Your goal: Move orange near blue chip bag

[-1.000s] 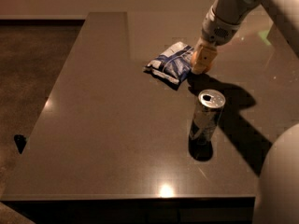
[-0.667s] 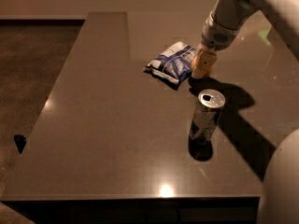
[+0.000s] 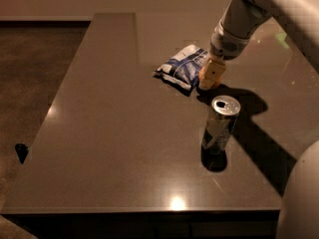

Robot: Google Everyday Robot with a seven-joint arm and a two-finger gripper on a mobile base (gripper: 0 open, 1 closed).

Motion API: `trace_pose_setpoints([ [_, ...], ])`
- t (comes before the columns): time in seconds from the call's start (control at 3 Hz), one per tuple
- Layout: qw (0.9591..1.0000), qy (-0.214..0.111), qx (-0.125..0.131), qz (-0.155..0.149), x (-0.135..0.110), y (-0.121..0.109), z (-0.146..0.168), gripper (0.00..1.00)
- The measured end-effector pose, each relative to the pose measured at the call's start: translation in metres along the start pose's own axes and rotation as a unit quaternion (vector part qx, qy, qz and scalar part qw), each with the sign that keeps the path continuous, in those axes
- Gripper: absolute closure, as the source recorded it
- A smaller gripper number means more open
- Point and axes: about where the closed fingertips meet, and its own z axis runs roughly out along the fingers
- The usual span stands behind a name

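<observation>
Dark worktop (image 3: 99, 133) now has the jaws lower over it, opening. The blue chip bag (image 3: 180, 67) lies just beside the jaws.

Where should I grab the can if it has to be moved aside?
Probably around the middle of the can, coming level from the picture's right: it stands upright, a slim cylinder, apart from everything. The gripper is low beside the blue chip bag, beyond the can.
</observation>
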Motion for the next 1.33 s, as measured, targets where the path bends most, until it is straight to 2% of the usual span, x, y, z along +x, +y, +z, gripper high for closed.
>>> trace_pose_setpoints([
  [0.33, 1.0, -0.003, -0.005, 0.006, 0.001, 0.001, 0.003, 0.04],
  [0.67, 0.9999, -0.008, -0.005, 0.014, 0.004, -0.001, 0.0, 0.0],
  [1.0, 0.9997, -0.025, -0.006, 0.004, 0.004, -0.002, -0.032, 0.0],
  [1.33, 0.9997, -0.025, -0.005, 0.003, 0.003, -0.002, -0.034, 0.0],
])
